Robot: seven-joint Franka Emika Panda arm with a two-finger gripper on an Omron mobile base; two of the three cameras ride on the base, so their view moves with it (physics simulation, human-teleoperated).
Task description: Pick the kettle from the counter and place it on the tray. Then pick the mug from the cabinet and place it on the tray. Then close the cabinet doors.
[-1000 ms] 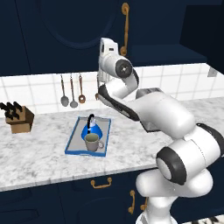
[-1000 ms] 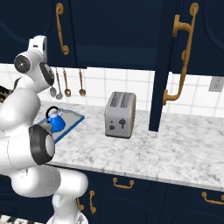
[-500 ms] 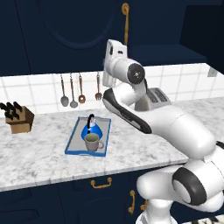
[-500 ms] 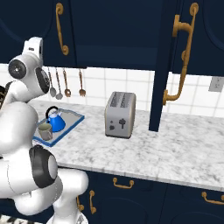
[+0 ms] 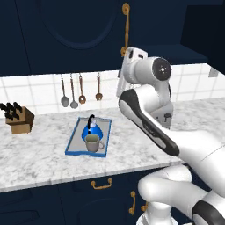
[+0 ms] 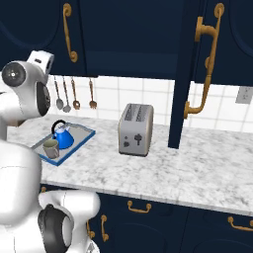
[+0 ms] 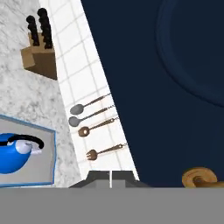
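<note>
The blue kettle (image 5: 92, 129) and the grey-beige mug (image 5: 92, 143) both stand on the blue-rimmed tray (image 5: 73, 143) on the marbled counter (image 5: 39, 154). From the right I see the kettle (image 6: 63, 136), mug (image 6: 50, 148) and tray (image 6: 81, 141) again. My gripper (image 7: 110, 179) is raised well above the tray, close to the left cabinet door (image 7: 175, 65) and its brass handle (image 7: 199, 178). Its fingertips are together with nothing between them. The left door (image 5: 74, 30) looks closed. The right door (image 6: 184, 74) stands open, seen edge-on.
A silver toaster (image 6: 135, 129) stands on the counter right of the tray. A knife block (image 5: 18, 119) sits at the far left, and utensils (image 5: 81, 90) hang on the tiled wall. My own arm (image 5: 149, 123) fills the right side of the left base view.
The arm has swung to the right and its upper links have come forward. The hand has shifted right toward the brass door handle. Kettle, mug and tray have not moved.
</note>
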